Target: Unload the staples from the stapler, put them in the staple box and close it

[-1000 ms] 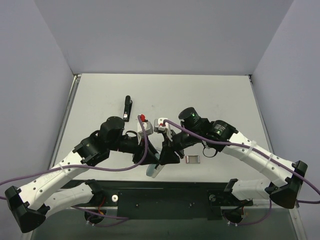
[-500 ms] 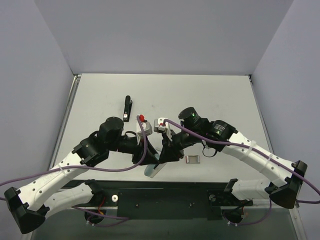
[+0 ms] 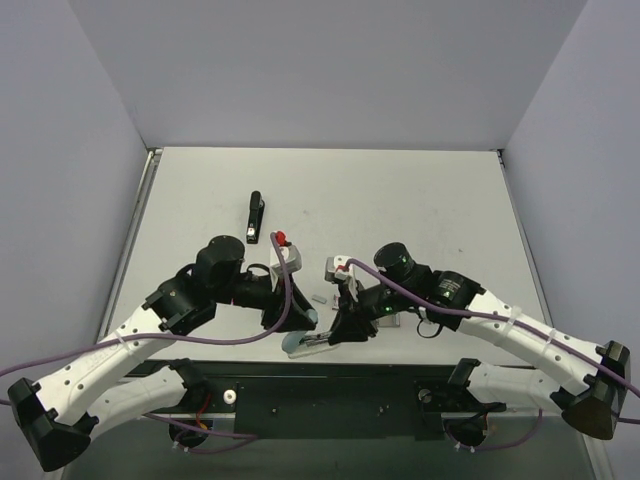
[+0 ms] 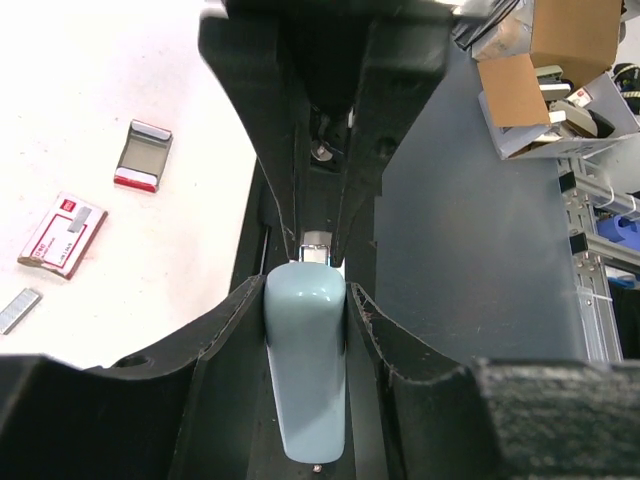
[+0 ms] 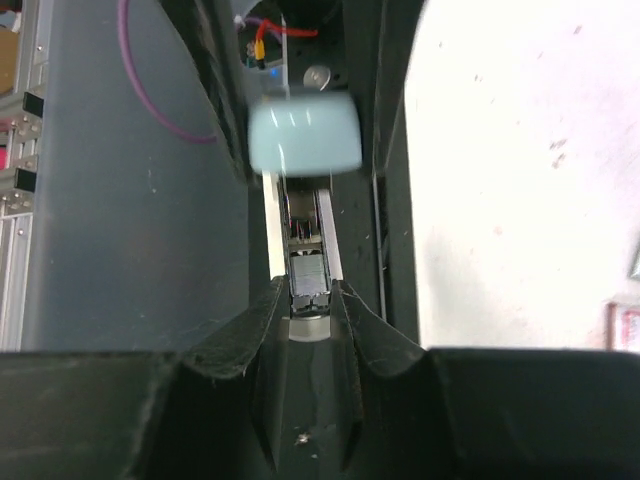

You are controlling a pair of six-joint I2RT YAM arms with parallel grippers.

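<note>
lab: walled table [image 3: 420,190], aluminium framing [image 4: 590,300]

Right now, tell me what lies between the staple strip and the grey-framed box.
The red-and-white box lies between the staple strip and the grey-framed box, touching neither. The left wrist view shows this.

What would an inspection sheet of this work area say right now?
Surface: pale table, a few small specks.
Job's things: blue stapler opened, held at the near edge; staples strip loose on the table.
Clutter: black stapler, red-and-white box, grey-framed box.
End effectors: left end effector shut on the blue stapler; right end effector shut on its metal track.
Cables: purple cables along both arms.
Surroundings: grey walls.
</note>
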